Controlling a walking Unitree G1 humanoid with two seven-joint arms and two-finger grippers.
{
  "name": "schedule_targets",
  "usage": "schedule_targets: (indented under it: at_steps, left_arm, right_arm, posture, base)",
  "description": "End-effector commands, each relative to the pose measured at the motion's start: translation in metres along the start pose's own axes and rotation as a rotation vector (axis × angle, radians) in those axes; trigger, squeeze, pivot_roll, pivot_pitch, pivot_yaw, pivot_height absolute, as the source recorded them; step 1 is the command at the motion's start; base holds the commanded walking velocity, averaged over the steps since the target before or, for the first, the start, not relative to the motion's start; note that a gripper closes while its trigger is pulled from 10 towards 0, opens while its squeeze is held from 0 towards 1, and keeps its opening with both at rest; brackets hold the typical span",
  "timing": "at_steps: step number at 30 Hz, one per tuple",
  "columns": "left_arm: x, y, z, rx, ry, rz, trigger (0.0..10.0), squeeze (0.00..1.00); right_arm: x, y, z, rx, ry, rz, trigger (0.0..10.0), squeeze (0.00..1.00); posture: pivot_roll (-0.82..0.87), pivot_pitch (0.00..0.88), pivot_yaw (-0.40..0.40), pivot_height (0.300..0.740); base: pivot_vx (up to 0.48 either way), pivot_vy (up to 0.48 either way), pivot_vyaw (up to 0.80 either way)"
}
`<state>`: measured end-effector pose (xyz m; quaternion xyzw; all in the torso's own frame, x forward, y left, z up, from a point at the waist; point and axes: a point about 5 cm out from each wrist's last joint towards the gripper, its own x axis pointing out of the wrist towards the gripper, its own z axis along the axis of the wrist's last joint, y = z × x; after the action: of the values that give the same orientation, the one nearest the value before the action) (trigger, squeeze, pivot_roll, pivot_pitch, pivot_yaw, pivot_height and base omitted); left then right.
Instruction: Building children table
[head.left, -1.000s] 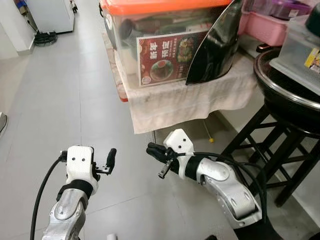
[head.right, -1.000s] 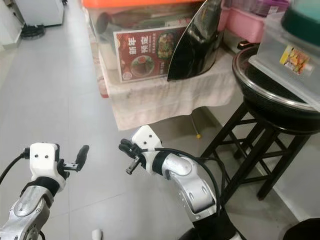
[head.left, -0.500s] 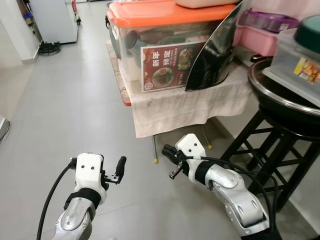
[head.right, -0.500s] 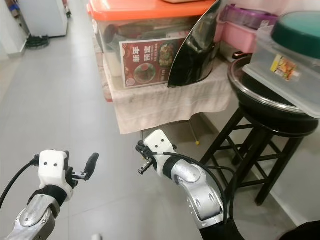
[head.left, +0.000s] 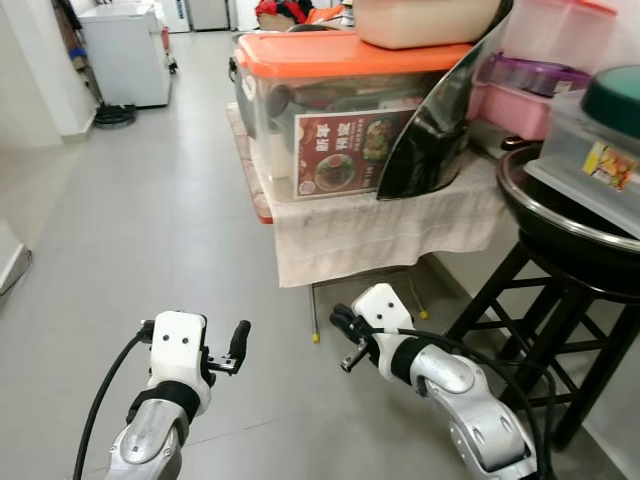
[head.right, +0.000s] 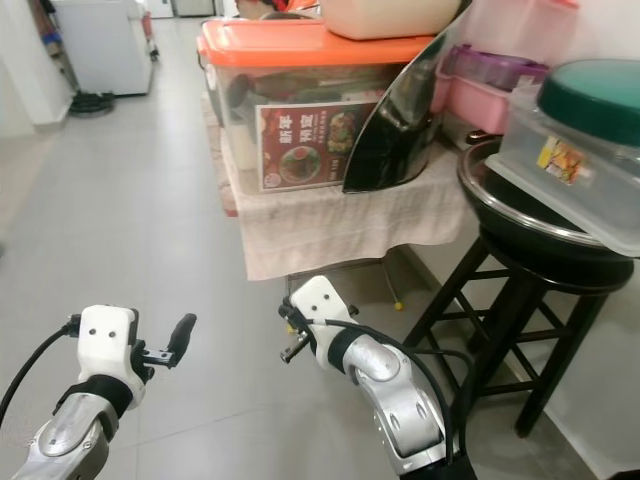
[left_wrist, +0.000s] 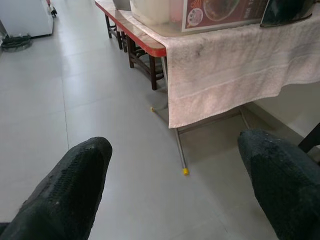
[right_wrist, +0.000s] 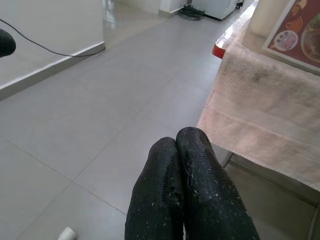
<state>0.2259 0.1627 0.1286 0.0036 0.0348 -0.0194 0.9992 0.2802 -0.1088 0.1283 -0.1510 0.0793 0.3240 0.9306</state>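
Grey tiled floor (head.left: 150, 200) underfoot, running back along a corridor to a white appliance (head.left: 125, 55) with a coil of black cable (head.left: 113, 115) at its foot. Ahead and to the right, a low folding table (left_wrist: 145, 45) with a red edge, draped in a stained white towel (head.left: 390, 225) that hangs over the front; thin metal legs below, tipped with yellow feet (left_wrist: 185, 171). On the towel, a clear bin (head.left: 330, 130) with an orange lid (head.left: 340, 52), a red food poster (head.left: 345, 155) propped against its front, a cream tub (head.left: 425, 22) on the lid, and a curved black sheet (head.left: 435, 130) leaning beside the poster. Behind, pink and purple containers (head.left: 535, 85). At far right, a dark wooden stool (head.left: 545, 320) carrying a wide black pan (head.left: 570, 215), with a clear lidded box (head.left: 600, 150) resting on the pan. Left gripper (head.left: 222, 352) held low over bare floor, fingers (left_wrist: 70, 190) spread wide apart, grasping nothing. Right gripper (head.left: 345, 335) also low, just before the table's front legs, its fingers (right_wrist: 195, 185) pressed tightly together with nothing between them. A small white object (right_wrist: 66, 233) on the tiles near the right gripper, too small to identify. Whether the draped table is the children's table cannot be told.
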Motion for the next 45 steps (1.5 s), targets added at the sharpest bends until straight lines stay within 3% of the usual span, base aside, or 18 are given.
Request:
schedule_targets:
  at_steps: [1,32,37,45]
  left_arm:
    - [0.001,-0.001,-0.002,-0.008,0.013,-0.008,10.0,0.0]
    - [0.003,-0.005,-0.001,-0.014,0.0,-0.057,10.0,0.0]
    - [-0.001,-0.002,0.0,-0.007,0.01,-0.029,10.0,0.0]
    - [-0.012,0.004,-0.004,0.0,0.038,0.023,10.0,0.0]
  right_arm:
    - [0.0,-0.003,-0.001,0.025,0.002,-0.013,10.0,0.0]
    - [0.003,-0.001,0.0,0.027,-0.01,0.012,10.0,0.0]
    - [-0.002,0.009,0.003,-0.043,-0.039,0.099,10.0,0.0]
    - [-0.003,0.008,0.002,0.019,-0.049,0.135,10.0,0.0]
  posture:
    - [0.04,0.004,-0.013,0.74]
    - [0.03,0.004,-0.004,0.74]
    - [0.03,0.005,-0.004,0.74]
    - [0.04,0.008,-0.002,0.74]
  base:
    - [0.251,0.0,0.0]
    - [0.282,0.0,0.03]
    - [0.0,0.0,0.57]
    - [0.0,0.0,0.6]
